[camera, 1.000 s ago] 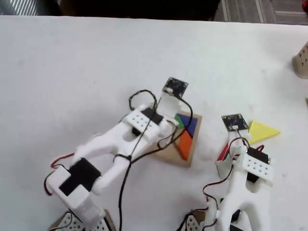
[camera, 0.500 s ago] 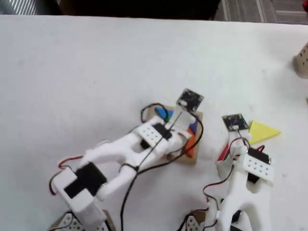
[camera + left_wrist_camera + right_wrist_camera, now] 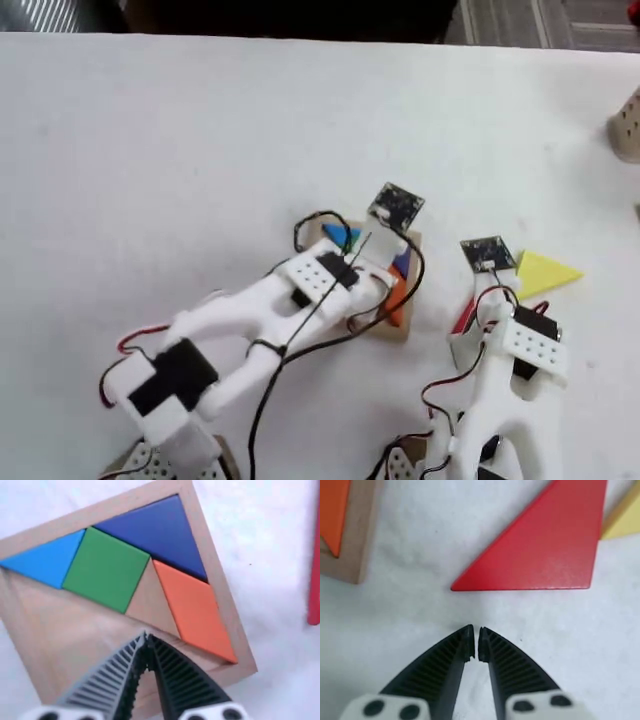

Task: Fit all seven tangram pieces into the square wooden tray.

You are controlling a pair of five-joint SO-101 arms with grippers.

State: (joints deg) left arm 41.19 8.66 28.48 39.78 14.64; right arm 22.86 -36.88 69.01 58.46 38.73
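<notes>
The square wooden tray (image 3: 220,595) holds a light blue triangle (image 3: 47,560), a green square (image 3: 105,567), a dark blue large triangle (image 3: 160,530) and an orange parallelogram (image 3: 192,610). My left gripper (image 3: 147,638) hovers shut over the bare tray floor with nothing in it. In the high view the left arm (image 3: 300,290) lies across the tray (image 3: 404,331). A red triangle (image 3: 545,550) lies on the table just ahead of my shut, empty right gripper (image 3: 474,632). A yellow triangle (image 3: 545,272) rests beyond the red triangle (image 3: 463,316).
A tan cone-like object (image 3: 625,125) stands at the table's right edge. Cables loop over both arms. The white table stretches open to the far side and to the left.
The left arm swung to the right over the tray, so it now hides the green square and uncovers the light blue triangle. The right arm has kept still.
</notes>
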